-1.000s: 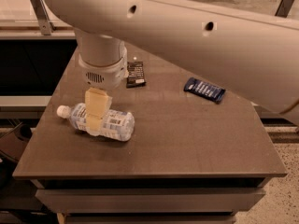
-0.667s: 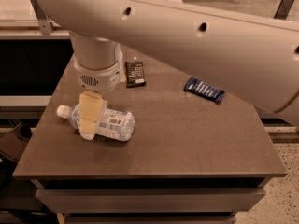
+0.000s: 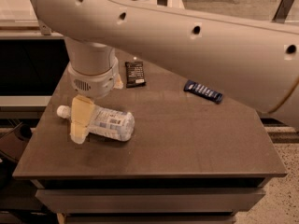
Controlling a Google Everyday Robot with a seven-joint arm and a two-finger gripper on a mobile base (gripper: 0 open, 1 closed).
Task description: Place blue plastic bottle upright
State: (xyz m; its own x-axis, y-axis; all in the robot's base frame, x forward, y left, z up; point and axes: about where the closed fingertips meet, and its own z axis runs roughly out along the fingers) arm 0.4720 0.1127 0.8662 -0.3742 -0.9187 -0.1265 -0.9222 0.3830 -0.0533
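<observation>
The blue plastic bottle [image 3: 108,123] lies on its side on the left part of the dark table [image 3: 187,139], its white cap [image 3: 62,111] pointing left. My gripper [image 3: 80,123] hangs from the white arm straight over the bottle's neck end. One cream finger [image 3: 81,117] crosses in front of the bottle near the cap. The other finger is mostly hidden behind the wrist.
A dark snack packet [image 3: 135,73] lies at the back of the table. A flat dark-blue wrapper [image 3: 202,91] lies at the back right. The big white arm [image 3: 187,36] spans the top of the view and hides the table's far edge.
The arm and gripper have shifted left and a little lower along the bottle, toward its cap end. The bottle still lies on its side in the same place.
</observation>
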